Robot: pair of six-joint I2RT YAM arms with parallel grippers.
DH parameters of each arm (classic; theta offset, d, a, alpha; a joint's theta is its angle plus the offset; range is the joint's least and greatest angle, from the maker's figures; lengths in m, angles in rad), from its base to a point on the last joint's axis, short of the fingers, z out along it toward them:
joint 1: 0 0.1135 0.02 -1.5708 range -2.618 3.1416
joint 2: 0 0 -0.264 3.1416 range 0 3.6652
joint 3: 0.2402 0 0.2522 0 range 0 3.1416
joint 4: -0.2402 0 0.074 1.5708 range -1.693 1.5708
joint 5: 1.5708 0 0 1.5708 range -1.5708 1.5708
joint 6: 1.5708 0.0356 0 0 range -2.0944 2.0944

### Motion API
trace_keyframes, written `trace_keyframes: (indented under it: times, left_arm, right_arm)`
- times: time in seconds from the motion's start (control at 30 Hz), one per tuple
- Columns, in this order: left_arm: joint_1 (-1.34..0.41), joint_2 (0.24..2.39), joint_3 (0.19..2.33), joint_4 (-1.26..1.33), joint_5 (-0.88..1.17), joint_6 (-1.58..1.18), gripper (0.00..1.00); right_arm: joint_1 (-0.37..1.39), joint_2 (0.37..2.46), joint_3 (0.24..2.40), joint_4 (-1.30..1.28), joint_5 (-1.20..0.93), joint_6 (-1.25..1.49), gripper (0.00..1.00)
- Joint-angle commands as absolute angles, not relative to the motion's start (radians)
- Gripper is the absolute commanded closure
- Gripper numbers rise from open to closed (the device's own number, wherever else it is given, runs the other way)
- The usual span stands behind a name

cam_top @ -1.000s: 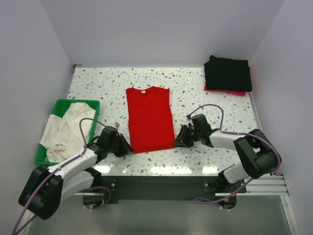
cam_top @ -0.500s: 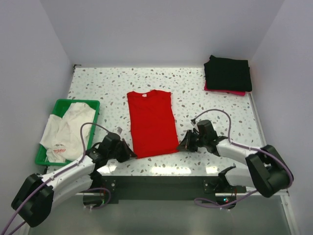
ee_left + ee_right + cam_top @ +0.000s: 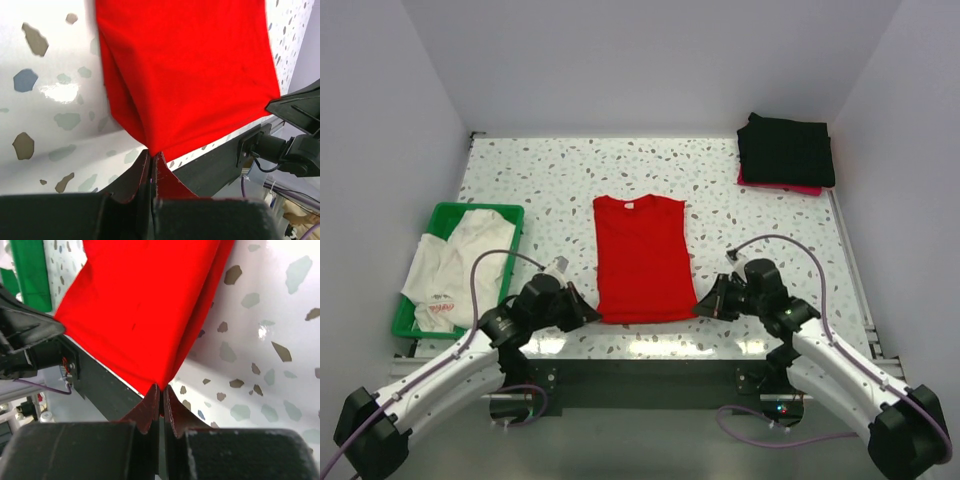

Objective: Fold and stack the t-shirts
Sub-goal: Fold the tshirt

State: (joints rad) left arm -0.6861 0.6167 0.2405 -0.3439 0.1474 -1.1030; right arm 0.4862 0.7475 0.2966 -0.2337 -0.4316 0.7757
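mid-fold on the plain bright red cloth t-shirt (image 3: 642, 260), flat on the speckled white table (image 3: 520, 170) near its front edge, left gripper (image 3: 151, 156) and right gripper (image 3: 160, 388) each clamped on a hem corner, next probably lifting both evenly toward the collar.

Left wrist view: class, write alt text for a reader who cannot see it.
The left end effector, shut, pinches a corner of the plain bright red cloth t-shirt lying on the speckled white tabletop.
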Motion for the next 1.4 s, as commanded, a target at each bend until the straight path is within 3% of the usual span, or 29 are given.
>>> trace_keyframes:
  times: [0.0,0.23,0.47,0.8,1.23,1.3,1.33,1.37]
  left_arm:
    - [-0.689,0.646,0.366,-0.376,0.094,-1.06,1.0]
    - [-0.687,0.759,0.587,-0.394,0.026,-1.009,1.0]
    - [-0.622,0.972,0.778,-0.362,0.003,-0.907,1.0]
    - [-0.387,1.383,1.008,-0.2,0.132,-0.815,1.0]
    - [-0.195,2.003,1.505,-0.083,0.256,-0.767,1.0]
    - [-0.181,2.084,1.554,-0.075,0.302,-0.767,0.99]
    - [-0.166,2.118,1.568,-0.058,0.336,-0.769,0.94]
    - [-0.161,2.118,1.577,-0.058,0.344,-0.772,0.86]
  right_arm:
    - [0.488,0.745,0.388,-0.351,-0.387,0.73,1.0]
    - [0.488,0.796,0.597,-0.451,-0.316,0.663,1.0]
    - [0.485,1.014,0.819,-0.43,-0.264,0.624,1.0]
    - [0.427,1.509,1.236,-0.38,-0.256,0.569,1.0]
    - [0.259,2.213,1.842,-0.396,-0.377,0.565,0.99]
    - [0.238,2.279,1.913,-0.387,-0.403,0.565,0.79]
    - [0.232,2.305,1.96,-0.409,-0.408,0.561,0.63]
    - [0.224,2.306,1.976,-0.414,-0.416,0.558,0.58]
